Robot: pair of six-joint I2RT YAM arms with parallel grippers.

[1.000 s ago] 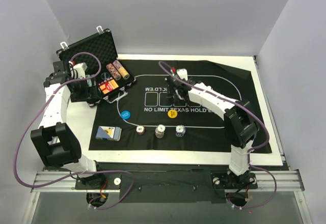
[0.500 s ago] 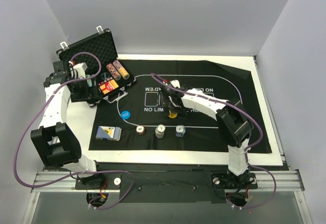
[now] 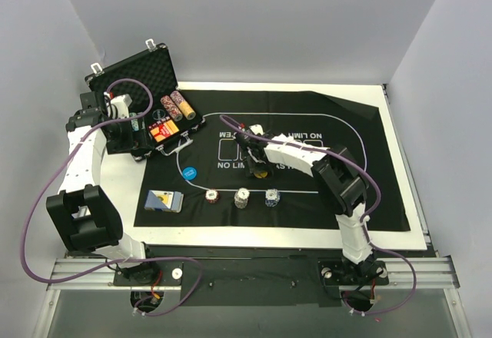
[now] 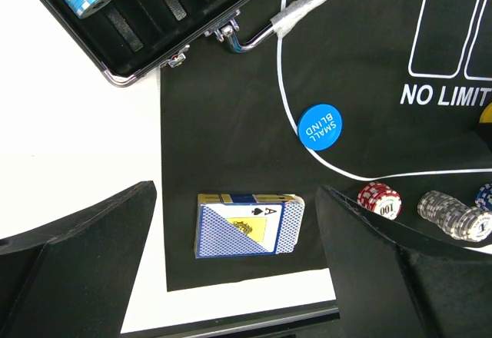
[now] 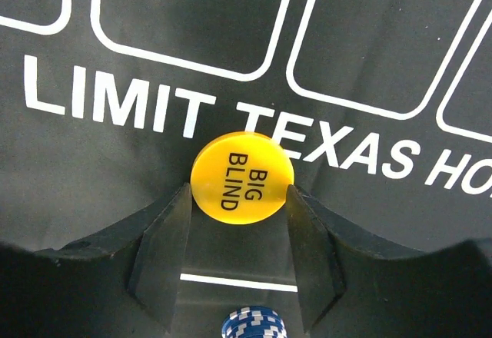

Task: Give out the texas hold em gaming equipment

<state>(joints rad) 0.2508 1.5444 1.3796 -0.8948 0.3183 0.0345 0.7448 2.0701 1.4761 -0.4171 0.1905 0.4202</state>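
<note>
My right gripper (image 5: 238,200) is low on the mat, its two fingers pressed against opposite edges of the yellow "BIG BLIND" button (image 5: 242,177), which lies flat on the printed lettering. In the top view the gripper (image 3: 257,165) covers most of this button (image 3: 262,173). My left gripper (image 4: 238,200) is open and empty, held high by the case (image 3: 129,130). The blue-backed card deck (image 4: 247,224) lies far below it at the mat's near left corner. A blue "SMALL BLIND" button (image 4: 318,126) lies on the oval line. Red (image 3: 212,195), grey (image 3: 242,197) and blue (image 3: 271,197) chip stacks stand in a row.
The open black case (image 3: 134,73) sits at the far left with chip rows (image 3: 181,106) and an orange pack inside. The black felt mat (image 3: 346,192) covers most of the white table. The blue chip stack (image 5: 252,324) stands just on the near side of my right fingers.
My right arm swung left and down from above the card boxes to the yellow button, and its fingers now bracket it. The left arm has not moved.
</note>
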